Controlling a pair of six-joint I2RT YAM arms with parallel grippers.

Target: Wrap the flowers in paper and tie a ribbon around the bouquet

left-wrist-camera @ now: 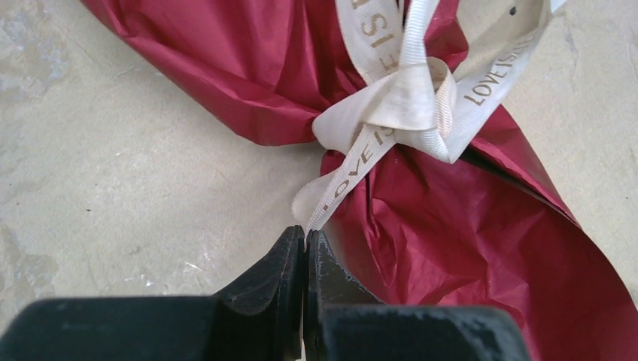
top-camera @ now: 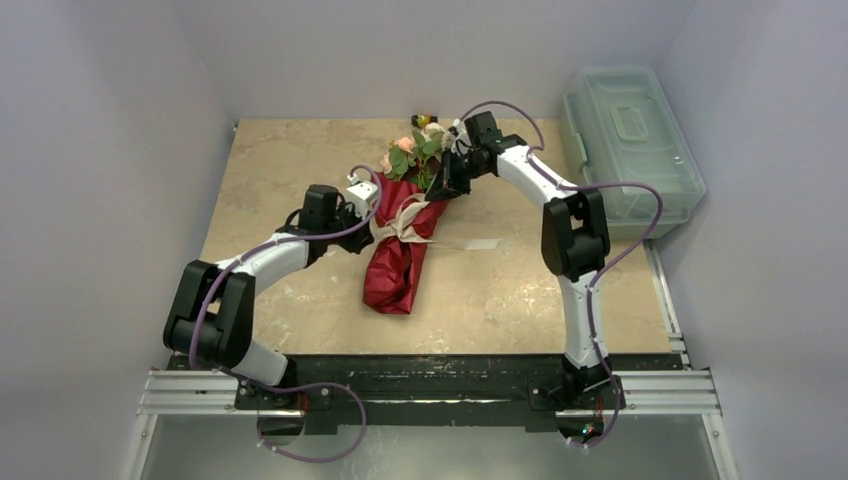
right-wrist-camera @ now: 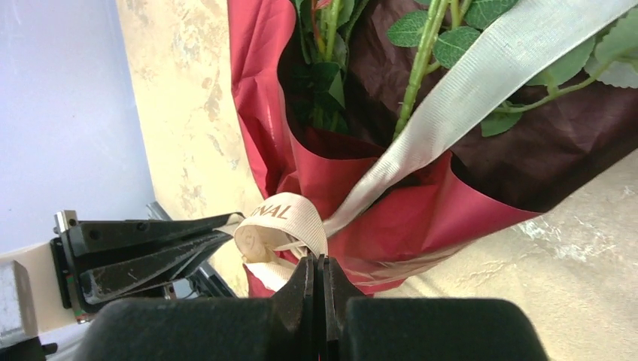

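In the middle of the beige marbled table [top-camera: 290, 170], the bouquet [top-camera: 398, 262] is lying on its side, its crinkly red paper [left-wrist-camera: 466, 248] pinching in at the waist and pink, peach and white flowers [top-camera: 410, 150] with green leaves spilling from the dark-lined mouth at the far end. A cream ribbon [left-wrist-camera: 406, 98] with tan lettering is cinching that waist in a knot, one tail trailing onto the table to the right. The left gripper [left-wrist-camera: 305, 242] is pinching a short ribbon tail between closed fingertips just beside the knot, while the right gripper [right-wrist-camera: 320, 265], jaws together, is nipping a ribbon loop against the paper's red edge.
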